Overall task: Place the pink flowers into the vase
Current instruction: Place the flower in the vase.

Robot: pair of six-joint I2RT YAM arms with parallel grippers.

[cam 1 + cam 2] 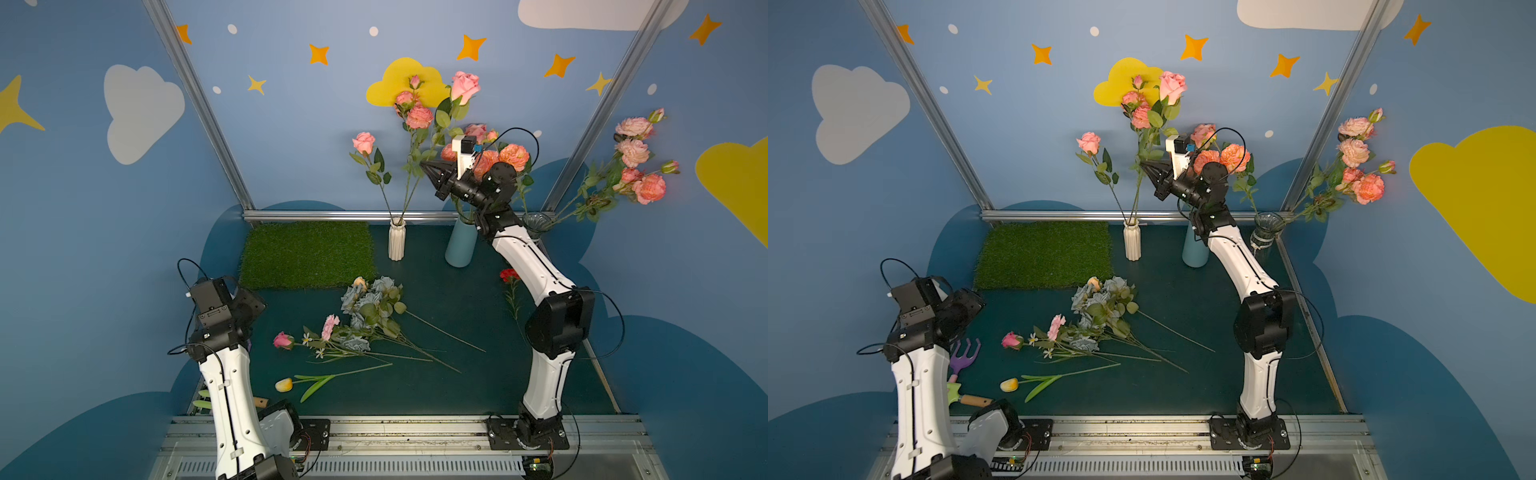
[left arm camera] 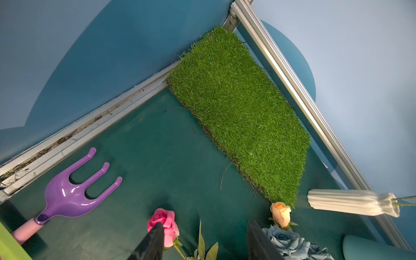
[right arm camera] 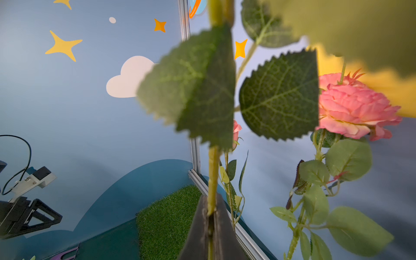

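My right gripper [image 1: 424, 167] is raised at the back and shut on the green stem [image 3: 212, 177] of a pink flower, whose large rose [image 1: 465, 85] stands above. From the jaws the stem runs down to the mouth of the white ribbed vase [image 1: 397, 241], which also holds a pink rose [image 1: 364, 142] and a coral cluster [image 1: 417, 116]. At the left, low over the table, my left gripper [image 2: 205, 222] is open and holds nothing. A deep pink rosebud [image 2: 163, 225] lies beside one of its fingers. A pale pink bloom [image 1: 331, 326] lies among the loose stems.
A blue vase [image 1: 460, 245] and a glass vase [image 1: 536, 224] at the back right hold more pink blooms. On the table lie grey-blue roses [image 1: 370, 303], a yellow tulip [image 1: 284, 385], a red carnation [image 1: 509, 275] and a purple rake [image 1: 965, 353]. A grass mat [image 1: 307, 253] covers the back left.
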